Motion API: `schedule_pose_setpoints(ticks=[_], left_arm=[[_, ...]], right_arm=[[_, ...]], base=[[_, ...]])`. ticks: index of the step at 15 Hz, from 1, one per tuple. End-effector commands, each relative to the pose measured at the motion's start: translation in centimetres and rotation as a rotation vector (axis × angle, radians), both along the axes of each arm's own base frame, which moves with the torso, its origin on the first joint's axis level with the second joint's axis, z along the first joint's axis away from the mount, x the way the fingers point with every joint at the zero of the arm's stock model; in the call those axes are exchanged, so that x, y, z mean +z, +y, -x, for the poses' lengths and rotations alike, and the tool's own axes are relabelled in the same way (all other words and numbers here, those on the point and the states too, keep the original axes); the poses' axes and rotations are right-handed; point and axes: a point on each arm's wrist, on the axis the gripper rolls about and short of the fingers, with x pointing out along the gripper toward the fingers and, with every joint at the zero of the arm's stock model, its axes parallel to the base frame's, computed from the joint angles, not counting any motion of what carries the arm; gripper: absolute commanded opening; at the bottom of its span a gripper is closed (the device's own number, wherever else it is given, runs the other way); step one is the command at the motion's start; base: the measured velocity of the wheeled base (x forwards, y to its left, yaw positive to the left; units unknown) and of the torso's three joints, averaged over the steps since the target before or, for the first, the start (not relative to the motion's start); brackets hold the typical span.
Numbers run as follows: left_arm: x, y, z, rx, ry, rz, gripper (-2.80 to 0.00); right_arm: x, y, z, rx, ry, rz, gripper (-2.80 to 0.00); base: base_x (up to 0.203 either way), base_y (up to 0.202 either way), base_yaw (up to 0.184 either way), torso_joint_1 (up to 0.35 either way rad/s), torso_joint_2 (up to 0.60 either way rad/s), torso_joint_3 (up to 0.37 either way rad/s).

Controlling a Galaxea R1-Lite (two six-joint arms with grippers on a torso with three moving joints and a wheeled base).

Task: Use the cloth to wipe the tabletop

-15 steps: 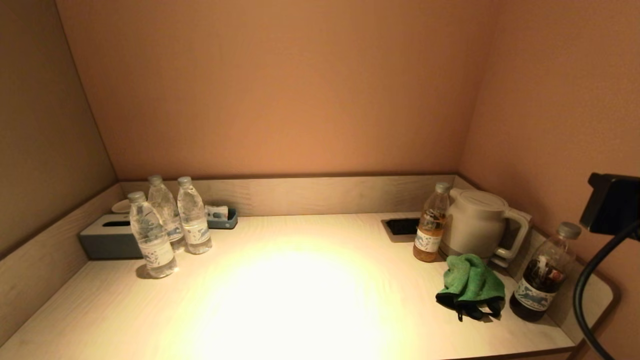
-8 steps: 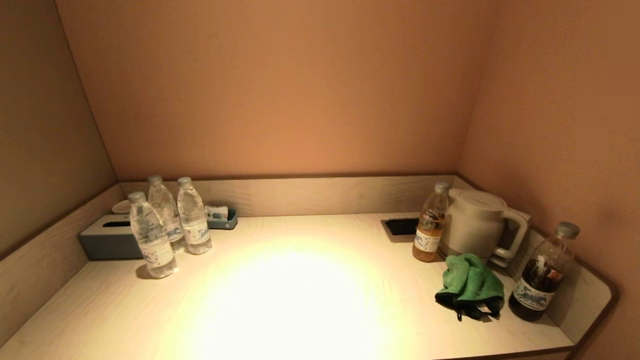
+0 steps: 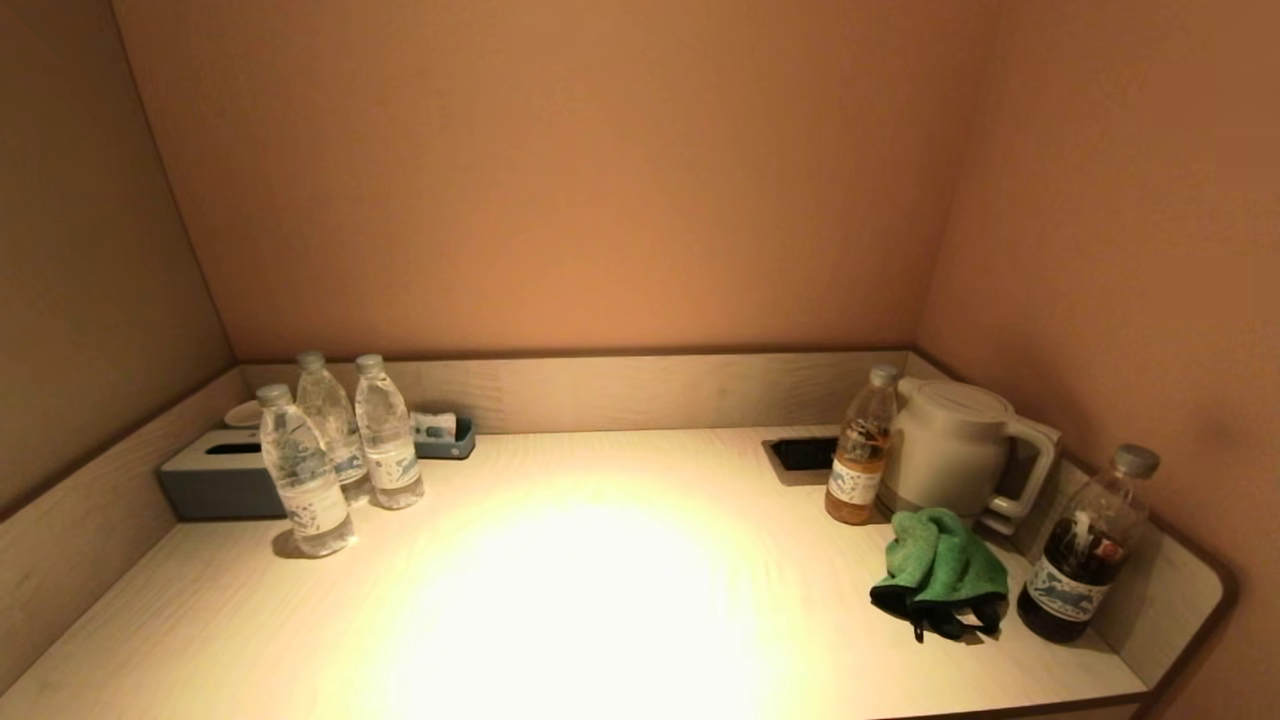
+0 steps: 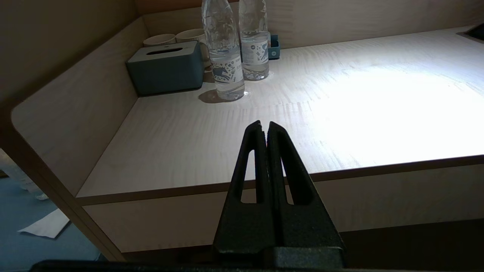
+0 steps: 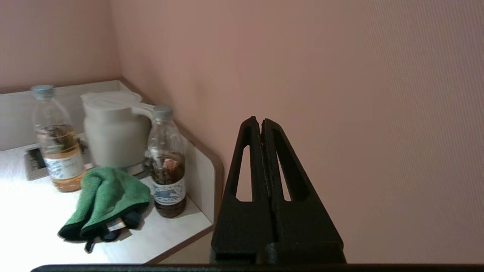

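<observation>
A crumpled green cloth with a dark edge lies on the pale wooden tabletop at the right, in front of the white kettle; it also shows in the right wrist view. Neither gripper shows in the head view. My left gripper is shut and empty, held in front of the table's front edge at the left. My right gripper is shut and empty, off the table's right end, facing the wall, apart from the cloth.
A white kettle, an amber-drink bottle and a dark-drink bottle stand round the cloth. Three water bottles, a grey tissue box and a small blue tray stand back left. A socket recess lies in the tabletop.
The right arm's dark part and cable, at the head view's right edge a second ago, have moved out of view. Nothing on the table has moved.
</observation>
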Motion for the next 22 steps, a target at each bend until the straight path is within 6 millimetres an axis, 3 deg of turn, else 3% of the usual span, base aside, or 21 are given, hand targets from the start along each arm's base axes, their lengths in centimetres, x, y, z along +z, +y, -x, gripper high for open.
schedule_pose_setpoints(ticks=[1, 4, 8, 12, 18, 20, 22], left_arm=[[0.0, 0.0, 0.0, 0.0, 0.001, 0.0, -2.8], [0.0, 0.0, 0.0, -0.001, 0.001, 0.001, -2.8], [0.0, 0.0, 0.0, 0.0, 0.001, 0.001, -2.8], [0.0, 0.0, 0.0, 0.0, 0.001, 0.0, -2.8], [0.0, 0.0, 0.0, 0.0, 0.001, 0.0, -2.8], [0.0, 0.0, 0.0, 0.0, 0.001, 0.0, -2.8], [0.0, 0.0, 0.0, -0.001, 0.001, 0.0, -2.8]], right_arm=[[-0.7, 0.2, 1.3, 0.062, -0.022, 0.015, -2.8], [-1.1, 0.0, 1.9, 0.17, -0.009, 0.017, -2.8], [-2.2, 0.0, 2.5, 0.184, -0.028, 0.016, -2.8], [-6.2, 0.0, 3.5, 0.18, -0.065, 0.021, -2.8], [-7.2, 0.2, 3.2, 0.287, -0.16, 0.038, -2.8], [-9.2, 0.7, 2.1, 0.479, -0.114, 0.083, -2.8], [-10.1, 0.8, 1.7, 0.532, -0.091, 0.084, -2.8]], base=[[0.0, 0.0, 0.0, 0.0, 0.0, 0.0], [0.0, 0.0, 0.0, 0.0, 0.0, 0.0], [0.0, 0.0, 0.0, 0.0, 0.0, 0.0], [0.0, 0.0, 0.0, 0.0, 0.0, 0.0], [0.0, 0.0, 0.0, 0.0, 0.0, 0.0], [0.0, 0.0, 0.0, 0.0, 0.0, 0.0], [0.0, 0.0, 0.0, 0.0, 0.0, 0.0]])
